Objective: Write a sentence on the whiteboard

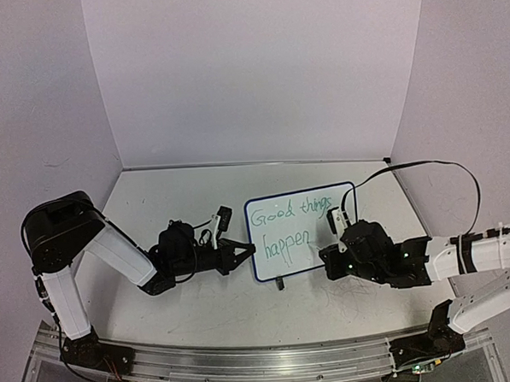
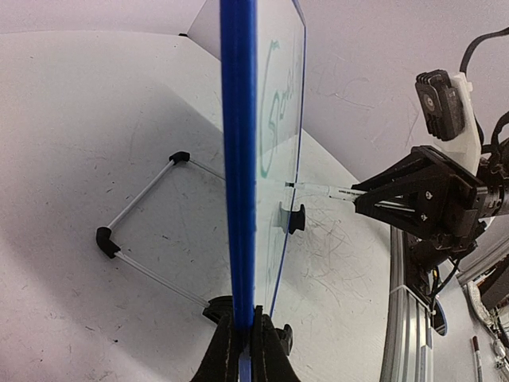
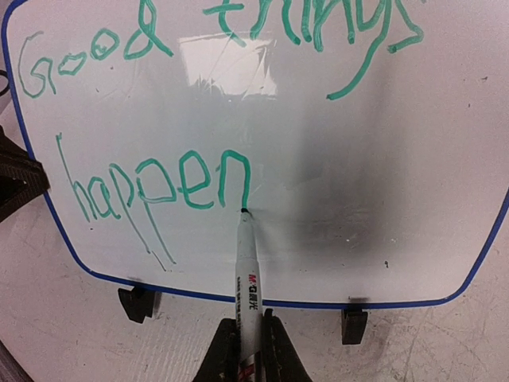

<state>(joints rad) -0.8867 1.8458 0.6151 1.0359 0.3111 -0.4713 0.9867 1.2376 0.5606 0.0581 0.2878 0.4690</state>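
- Clenching right gripper [image 3: 248, 326] on marker [image 3: 247, 267], pressing its tip against whiteboard [image 3: 366, 207] just after "happen" for the next stroke.
- Clamping left gripper [image 2: 244, 338] on the side frame, steadying it upright between both arms against writing pressure.
- Showing sentence [image 1: 280, 244] as "Good things happen"; ending judged outstanding.

Whiteboard [image 1: 291, 228] stands mid-table, bars crossing; far tabletop [image 1: 178, 191] behind it open.

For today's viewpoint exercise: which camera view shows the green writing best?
Right wrist: the green writing faces the camera, large and legible. Top external shows it small; left wrist sees the whiteboard nearly edge-on, catching only a few strokes.
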